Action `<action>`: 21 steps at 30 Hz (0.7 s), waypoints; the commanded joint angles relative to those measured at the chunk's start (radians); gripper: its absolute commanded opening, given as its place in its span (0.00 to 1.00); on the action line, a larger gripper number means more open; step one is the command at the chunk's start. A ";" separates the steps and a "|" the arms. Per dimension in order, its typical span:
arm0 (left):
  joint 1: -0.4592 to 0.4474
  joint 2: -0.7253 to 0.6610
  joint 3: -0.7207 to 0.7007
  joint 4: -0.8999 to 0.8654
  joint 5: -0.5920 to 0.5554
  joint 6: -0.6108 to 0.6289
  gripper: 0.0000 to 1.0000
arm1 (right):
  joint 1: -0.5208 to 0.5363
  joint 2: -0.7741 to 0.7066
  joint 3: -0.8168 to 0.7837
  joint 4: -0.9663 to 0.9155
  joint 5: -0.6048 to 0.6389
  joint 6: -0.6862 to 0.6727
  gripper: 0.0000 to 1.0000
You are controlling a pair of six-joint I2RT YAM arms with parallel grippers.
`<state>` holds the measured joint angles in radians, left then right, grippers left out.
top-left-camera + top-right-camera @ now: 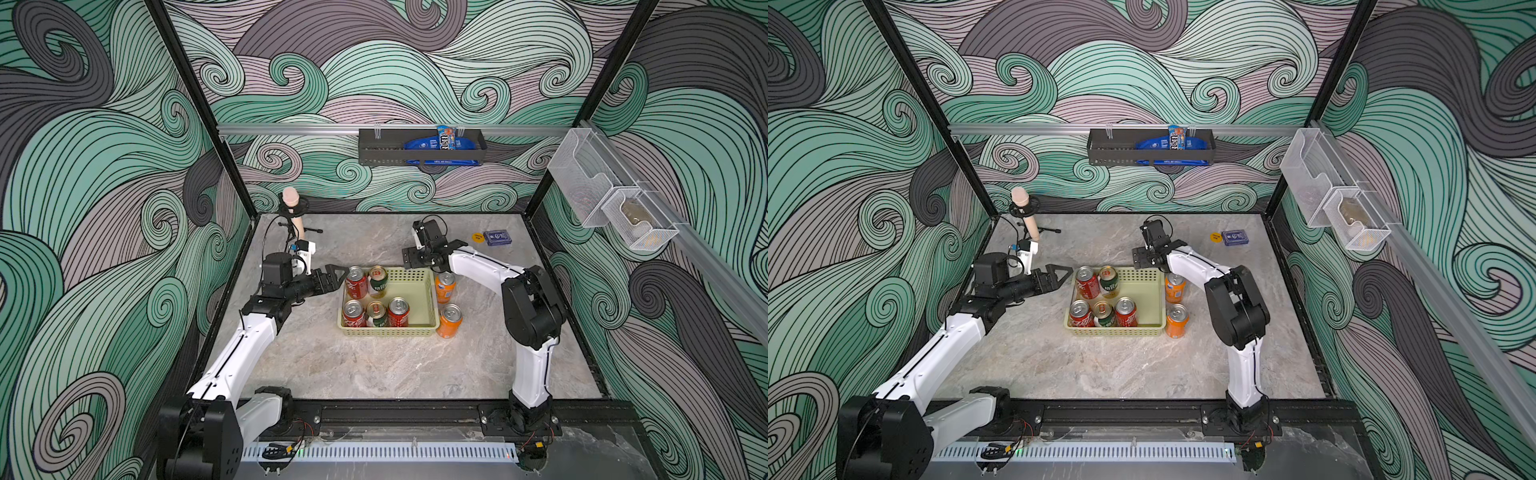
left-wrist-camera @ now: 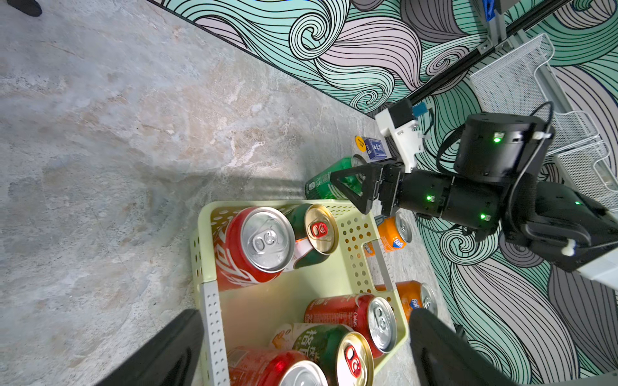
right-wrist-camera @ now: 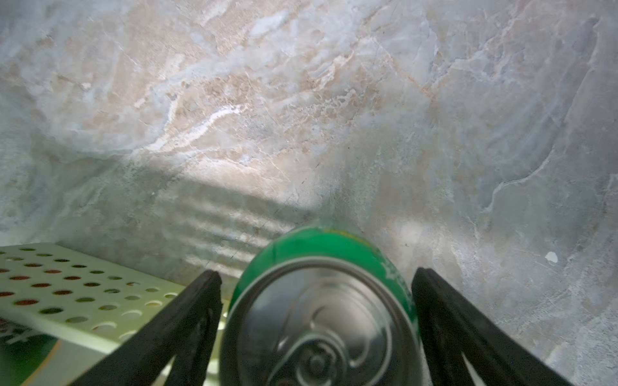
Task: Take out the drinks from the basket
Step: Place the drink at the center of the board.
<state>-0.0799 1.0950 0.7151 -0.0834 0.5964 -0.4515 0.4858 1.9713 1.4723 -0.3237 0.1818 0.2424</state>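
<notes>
- Wide open: the right pincer (image 3: 316, 275), gripping nothing, a gap each side of the green can (image 3: 317, 320).
- Green can upright on the desk (image 3: 301, 100), straight under that pincer, just behind the far wall of the basket (image 1: 390, 331).
- Best to lift straight up, or risk a bump.
- Left in the basket: five cans (image 1: 398, 311), nearer the open, empty left pincer (image 2: 306, 312).
</notes>
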 commanded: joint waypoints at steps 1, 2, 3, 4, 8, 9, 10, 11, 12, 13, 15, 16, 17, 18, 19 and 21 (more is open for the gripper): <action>-0.004 -0.014 0.020 -0.013 -0.011 0.025 0.99 | 0.000 -0.064 -0.010 0.018 -0.005 0.000 0.91; -0.003 -0.015 0.018 -0.015 -0.015 0.026 0.99 | 0.000 -0.076 -0.010 0.018 -0.007 0.000 0.92; -0.004 -0.015 0.019 -0.015 -0.018 0.025 0.99 | 0.002 -0.089 -0.010 0.017 -0.009 -0.002 0.92; -0.003 -0.017 0.019 -0.015 -0.020 0.027 0.99 | 0.001 -0.104 -0.009 0.018 -0.016 -0.005 0.93; -0.003 -0.019 0.020 -0.019 -0.033 0.029 0.99 | 0.001 -0.174 -0.017 0.018 -0.037 -0.019 0.93; -0.003 -0.020 0.021 -0.021 -0.036 0.031 0.99 | 0.000 -0.193 -0.021 0.019 -0.050 -0.027 0.93; -0.004 -0.020 0.021 -0.022 -0.039 0.031 0.99 | 0.004 -0.216 -0.028 0.020 -0.065 -0.033 0.93; -0.003 -0.021 0.020 -0.024 -0.044 0.032 0.99 | 0.006 -0.239 -0.034 0.021 -0.078 -0.041 0.93; -0.003 -0.021 0.021 -0.024 -0.048 0.032 0.99 | 0.009 -0.257 -0.041 0.023 -0.089 -0.050 0.94; -0.003 -0.023 0.021 -0.026 -0.053 0.032 0.99 | 0.014 -0.278 -0.049 0.022 -0.103 -0.064 0.94; -0.004 -0.023 0.024 -0.029 -0.062 0.033 0.99 | 0.021 -0.313 -0.062 0.022 -0.130 -0.089 0.95; -0.003 -0.023 0.024 -0.030 -0.065 0.036 0.99 | 0.025 -0.331 -0.072 0.022 -0.138 -0.097 0.96; -0.003 -0.023 0.024 -0.031 -0.068 0.036 0.99 | 0.030 -0.347 -0.080 0.022 -0.146 -0.104 0.96; -0.004 -0.023 0.024 -0.033 -0.070 0.037 0.99 | 0.033 -0.360 -0.088 0.022 -0.156 -0.109 0.96; -0.004 -0.023 0.025 -0.033 -0.073 0.037 0.99 | 0.038 -0.371 -0.095 0.023 -0.165 -0.113 0.97; -0.003 -0.023 0.024 -0.035 -0.078 0.038 0.99 | 0.049 -0.386 -0.111 0.022 -0.187 -0.124 0.97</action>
<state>-0.0799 1.0897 0.7151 -0.1043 0.5362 -0.4347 0.5205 1.6035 1.3849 -0.3088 0.0505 0.1555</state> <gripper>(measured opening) 0.987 0.969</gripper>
